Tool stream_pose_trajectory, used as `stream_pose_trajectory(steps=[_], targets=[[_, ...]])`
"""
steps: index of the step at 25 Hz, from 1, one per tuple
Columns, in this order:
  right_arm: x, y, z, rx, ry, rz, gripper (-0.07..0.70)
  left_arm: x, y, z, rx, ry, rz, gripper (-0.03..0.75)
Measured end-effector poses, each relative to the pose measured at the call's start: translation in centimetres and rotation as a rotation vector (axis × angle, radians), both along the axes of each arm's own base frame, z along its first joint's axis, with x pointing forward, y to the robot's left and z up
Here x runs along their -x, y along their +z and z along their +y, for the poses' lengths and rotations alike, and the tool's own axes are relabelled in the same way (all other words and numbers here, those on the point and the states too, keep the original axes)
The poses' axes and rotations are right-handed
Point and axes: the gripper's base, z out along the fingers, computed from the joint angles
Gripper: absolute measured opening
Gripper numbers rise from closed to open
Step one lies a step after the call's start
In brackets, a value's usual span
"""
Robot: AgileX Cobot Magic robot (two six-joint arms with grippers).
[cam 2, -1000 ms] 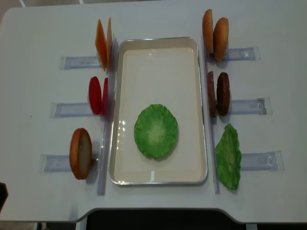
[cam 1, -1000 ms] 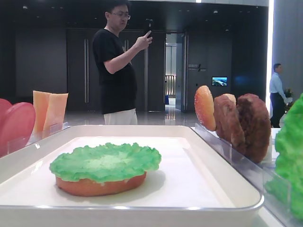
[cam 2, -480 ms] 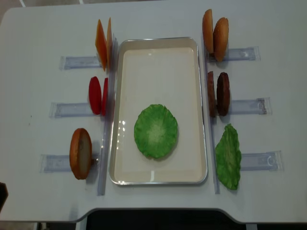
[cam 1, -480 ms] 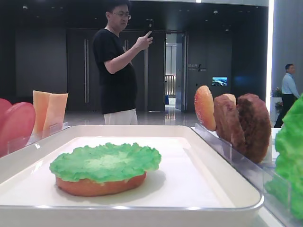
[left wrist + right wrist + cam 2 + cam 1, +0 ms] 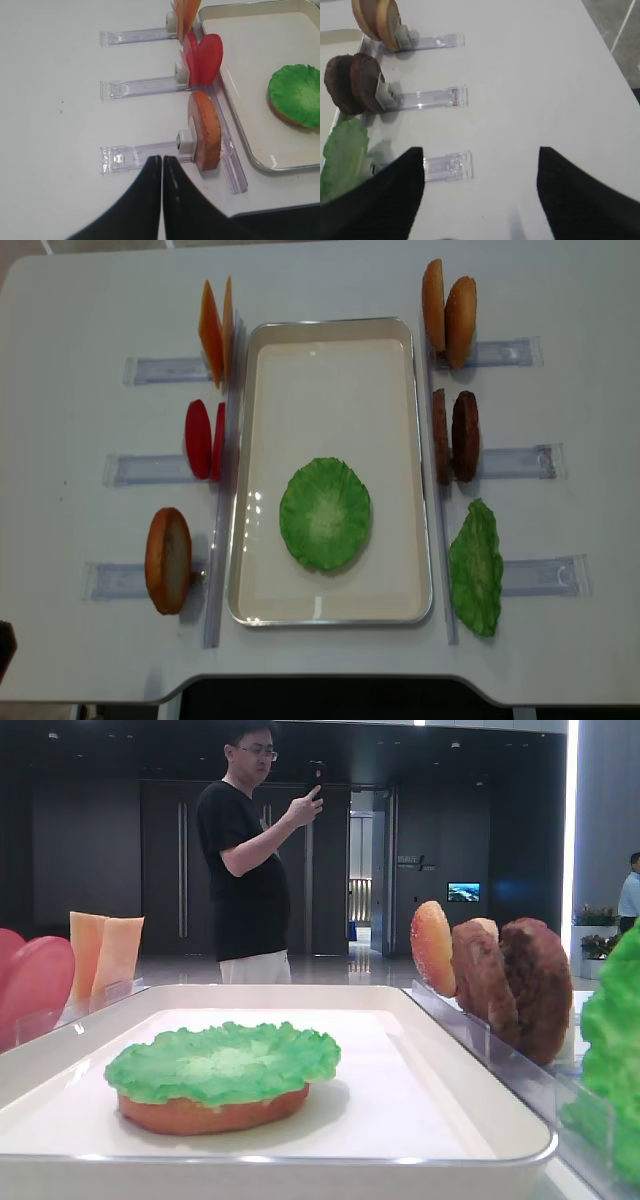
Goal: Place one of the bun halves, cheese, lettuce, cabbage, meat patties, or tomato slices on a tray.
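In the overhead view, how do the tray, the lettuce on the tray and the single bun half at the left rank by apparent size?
1. Tray
2. Lettuce
3. Bun half, which stands on edge, so it shows less area.

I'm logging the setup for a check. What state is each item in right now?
lettuce: flat on a bun half in the tray
tray: holds only that stack
meat patties: upright in their holder
tomato slices: upright in their holder
cheese: upright in its holder
left bun half: upright in its holder
left end effector: shut, empty
right end effector: open, empty
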Motion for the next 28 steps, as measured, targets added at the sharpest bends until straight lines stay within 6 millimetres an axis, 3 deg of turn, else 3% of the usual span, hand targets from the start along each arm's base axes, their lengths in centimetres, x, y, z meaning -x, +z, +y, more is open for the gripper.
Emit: stream_pose_trajectory(steps=[28], targets=[[0.35, -0.52, 0.02, 0.003, -0.019, -0.011, 0.458, 0.00, 0.00, 0.00, 0.000, 0.000, 0.000, 0.000]])
